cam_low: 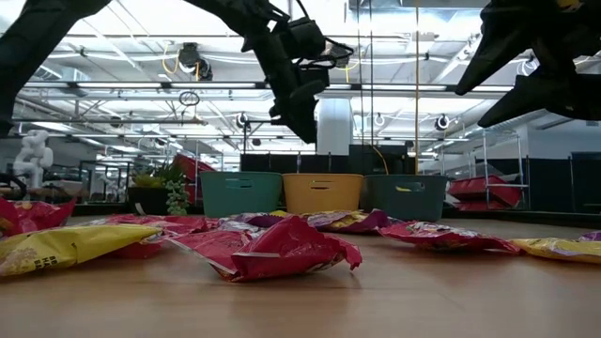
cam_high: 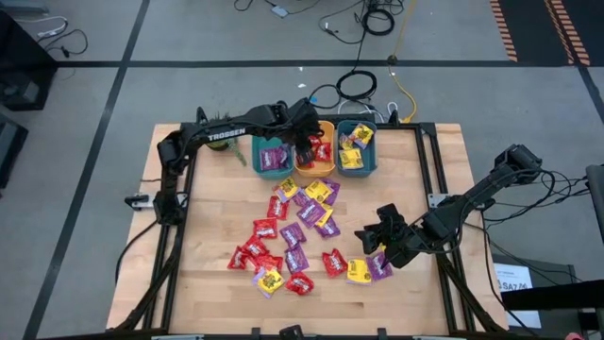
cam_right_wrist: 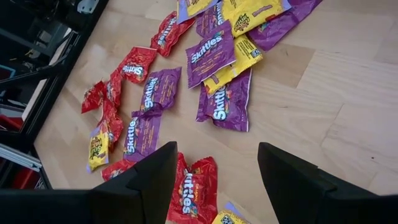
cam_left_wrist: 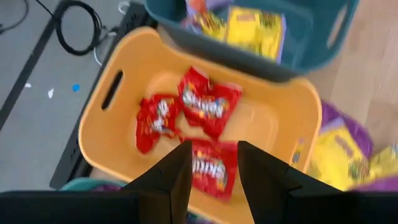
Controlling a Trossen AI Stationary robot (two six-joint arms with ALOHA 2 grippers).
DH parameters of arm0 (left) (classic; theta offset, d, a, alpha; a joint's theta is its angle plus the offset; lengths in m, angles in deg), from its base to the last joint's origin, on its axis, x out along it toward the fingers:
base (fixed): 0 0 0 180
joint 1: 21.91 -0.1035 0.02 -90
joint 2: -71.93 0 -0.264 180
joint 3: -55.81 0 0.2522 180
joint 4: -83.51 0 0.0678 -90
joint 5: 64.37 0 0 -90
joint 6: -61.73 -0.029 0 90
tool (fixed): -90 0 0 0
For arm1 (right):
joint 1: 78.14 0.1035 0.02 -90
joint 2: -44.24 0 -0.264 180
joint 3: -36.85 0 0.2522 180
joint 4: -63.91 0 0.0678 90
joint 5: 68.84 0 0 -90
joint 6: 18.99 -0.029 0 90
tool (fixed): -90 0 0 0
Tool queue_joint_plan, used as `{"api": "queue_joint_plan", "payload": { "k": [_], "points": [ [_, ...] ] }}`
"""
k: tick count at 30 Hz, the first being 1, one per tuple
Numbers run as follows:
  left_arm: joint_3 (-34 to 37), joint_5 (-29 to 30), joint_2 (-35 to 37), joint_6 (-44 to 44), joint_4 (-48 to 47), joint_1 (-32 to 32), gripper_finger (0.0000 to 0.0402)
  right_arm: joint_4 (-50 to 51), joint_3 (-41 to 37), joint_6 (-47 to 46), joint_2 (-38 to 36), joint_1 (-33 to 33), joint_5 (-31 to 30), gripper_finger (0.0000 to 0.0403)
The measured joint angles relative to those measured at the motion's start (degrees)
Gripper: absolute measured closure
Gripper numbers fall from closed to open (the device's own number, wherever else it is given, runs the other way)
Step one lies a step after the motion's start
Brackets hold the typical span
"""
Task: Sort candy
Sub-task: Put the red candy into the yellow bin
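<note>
Red candy (cam_left_wrist: 202,109) lies in the orange bin (cam_left_wrist: 273,124).

floor: grey (cam_high: 75,94), black cables (cam_high: 357,85) | ceiling: bright strip lights (cam_low: 113,89)

Small shiny flat candy packets (cam_high: 293,231) in red, purple, yellow: most lie loose, scattered mid-table, many overlapping or touching, some crumpled. Red ones (cam_high: 255,253) cluster at scatter's left side; purple and yellow mix (cam_high: 319,194) lies nearest bins. Separate yellow packet (cam_high: 359,272) and purple packet (cam_high: 379,267) lie side by side at scatter's right edge. Sorted already: purple packets (cam_high: 274,159) in left teal bin, three red packets (cam_left_wrist: 202,115) flat in orange bin, yellow packets (cam_high: 355,149) in right teal bin.
</note>
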Motion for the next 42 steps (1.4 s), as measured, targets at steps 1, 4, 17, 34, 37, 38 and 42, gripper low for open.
{"api": "queue_joint_plan", "payload": {
  "k": [1, 4, 17, 34, 37, 38, 42],
  "points": [
    [0.00, 0.09, 0.00, 1.65, 1.21, 0.00, 0.0264, 0.00, 0.00, 0.01, 0.00, 0.00, 0.02, 0.0188],
    [-0.01, 0.24, 0.00, 8.44, 3.11, -0.02, 0.0264, -0.01, 0.00, 0.02, 0.00, 0.00, 0.05, 0.0188],
    [0.59, 2.96, 1.93, 17.96, -8.30, 5.37, 0.0264, -0.07, 0.00, 1.78, 0.00, 0.02, 0.34, 0.0188],
    [31.69, 12.21, 29.91, 43.88, -0.06, 20.70, 0.0264, -0.96, -0.04, 11.68, 0.00, 0.03, 3.62, 0.0188],
    [36.70, 12.66, 34.26, 54.53, -1.32, 24.21, 0.0264, -0.96, -0.04, 13.88, 0.00, 0.04, 5.10, 0.0188],
    [37.94, 12.66, 35.15, 57.62, -1.71, 25.20, 0.0264, -0.98, -0.04, 14.51, 0.00, 0.04, 5.18, 0.0188],
    [41.48, 10.01, 35.78, 65.75, -1.82, 28.83, 0.0265, -0.99, -0.04, 16.94, 0.00, 0.04, 6.37, 0.0188]
  ]
}}
